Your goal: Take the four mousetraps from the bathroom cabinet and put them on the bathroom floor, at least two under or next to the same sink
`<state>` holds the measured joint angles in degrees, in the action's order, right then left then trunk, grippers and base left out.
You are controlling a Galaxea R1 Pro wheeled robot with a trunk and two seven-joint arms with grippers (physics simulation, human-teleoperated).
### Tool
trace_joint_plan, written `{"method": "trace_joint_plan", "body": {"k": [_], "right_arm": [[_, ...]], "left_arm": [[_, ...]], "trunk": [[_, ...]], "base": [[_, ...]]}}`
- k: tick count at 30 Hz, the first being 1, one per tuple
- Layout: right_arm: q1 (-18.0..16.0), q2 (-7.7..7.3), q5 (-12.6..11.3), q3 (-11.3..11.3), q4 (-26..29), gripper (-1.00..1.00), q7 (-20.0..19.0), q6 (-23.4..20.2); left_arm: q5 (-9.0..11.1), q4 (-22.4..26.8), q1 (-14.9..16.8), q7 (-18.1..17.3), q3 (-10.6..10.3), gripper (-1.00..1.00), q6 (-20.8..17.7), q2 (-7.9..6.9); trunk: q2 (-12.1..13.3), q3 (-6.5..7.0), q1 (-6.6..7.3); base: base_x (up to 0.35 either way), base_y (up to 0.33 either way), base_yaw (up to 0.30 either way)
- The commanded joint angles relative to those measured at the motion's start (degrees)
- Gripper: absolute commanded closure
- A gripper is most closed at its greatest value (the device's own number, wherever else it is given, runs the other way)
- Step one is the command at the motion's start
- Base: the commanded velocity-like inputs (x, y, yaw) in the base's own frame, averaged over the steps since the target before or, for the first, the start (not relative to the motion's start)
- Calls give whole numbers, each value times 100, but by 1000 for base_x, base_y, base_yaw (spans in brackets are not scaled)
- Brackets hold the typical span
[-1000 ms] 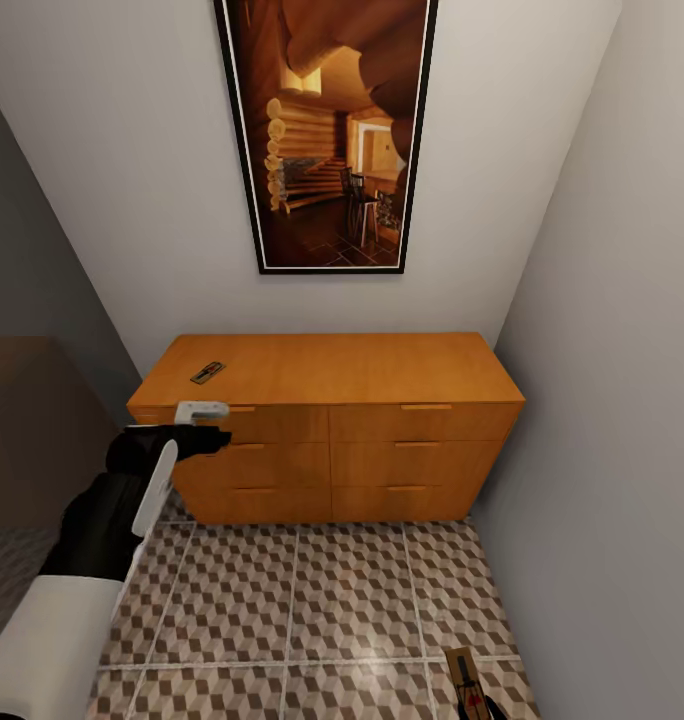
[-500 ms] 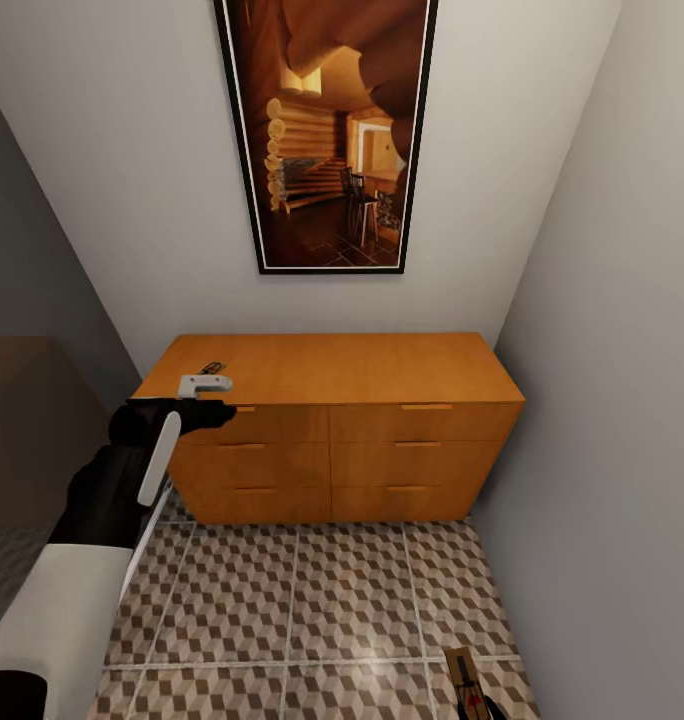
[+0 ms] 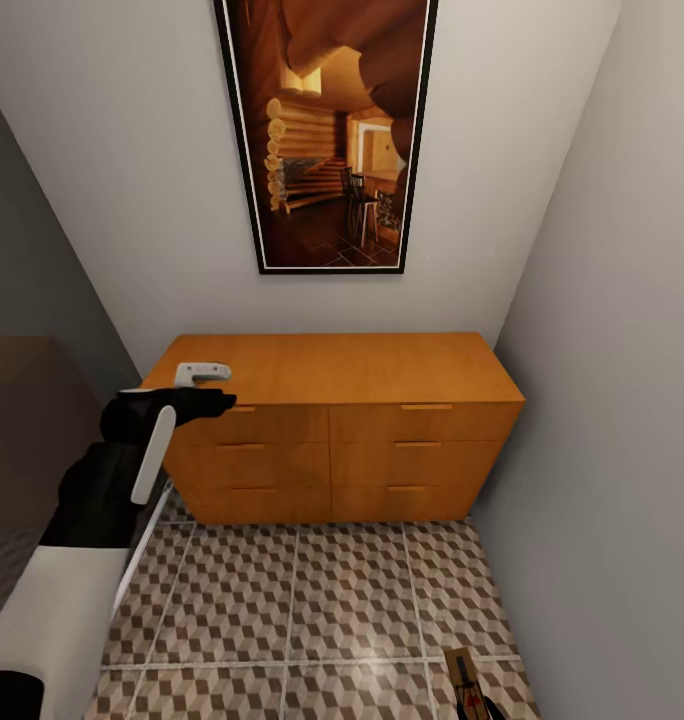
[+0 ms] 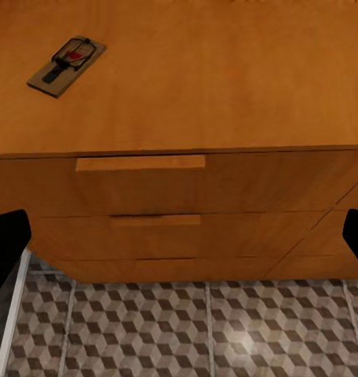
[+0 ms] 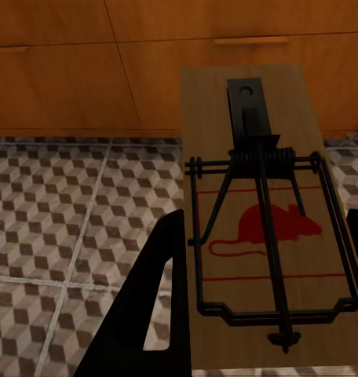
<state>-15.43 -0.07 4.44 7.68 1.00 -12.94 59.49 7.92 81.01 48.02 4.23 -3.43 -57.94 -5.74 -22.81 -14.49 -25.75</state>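
My right gripper (image 5: 261, 259) is clamped on one mousetrap (image 5: 261, 204), low over the bathroom floor (image 3: 312, 600) before the cabinet (image 3: 382, 440). My left gripper (image 3: 204, 374), jaws spread and empty, hovers over the cabinet's top near another trap (image 4: 67, 65). I judge neither placed yet.

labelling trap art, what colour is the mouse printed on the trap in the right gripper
Red, on the tan mousetrap; clearest in the right wrist view.

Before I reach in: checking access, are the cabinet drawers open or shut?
Shut. Every drawer front on the cabinet sits flush, none pulled out.
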Motion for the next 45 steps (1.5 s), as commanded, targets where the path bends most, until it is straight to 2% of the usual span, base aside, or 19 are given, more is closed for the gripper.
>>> {"method": "trace_joint_plan", "body": {"k": [1,14,31,45], "right_arm": [[-4,1,39,50,-3,100,-18,-2],[-4,-1,39,51,-3,100,-16,-42],[-4,-9,39,56,-3,100,-15,-43],[-4,-16,39,58,-3,100,-15,-43]], "left_arm": [[51,27,6,44,-13,-100,-23,-20],[52,102,6,43,-19,-100,-33,-50],[52,111,6,35,-20,-100,-27,-50],[52,109,6,34,-29,-100,-32,-50]], "trunk": [[-11,-11,-3],[-11,-11,-3],[-11,-11,-3],[-11,-11,-3]], "base": [[0,0,0],[7,0,0],[227,79,0],[30,43,0]]}}
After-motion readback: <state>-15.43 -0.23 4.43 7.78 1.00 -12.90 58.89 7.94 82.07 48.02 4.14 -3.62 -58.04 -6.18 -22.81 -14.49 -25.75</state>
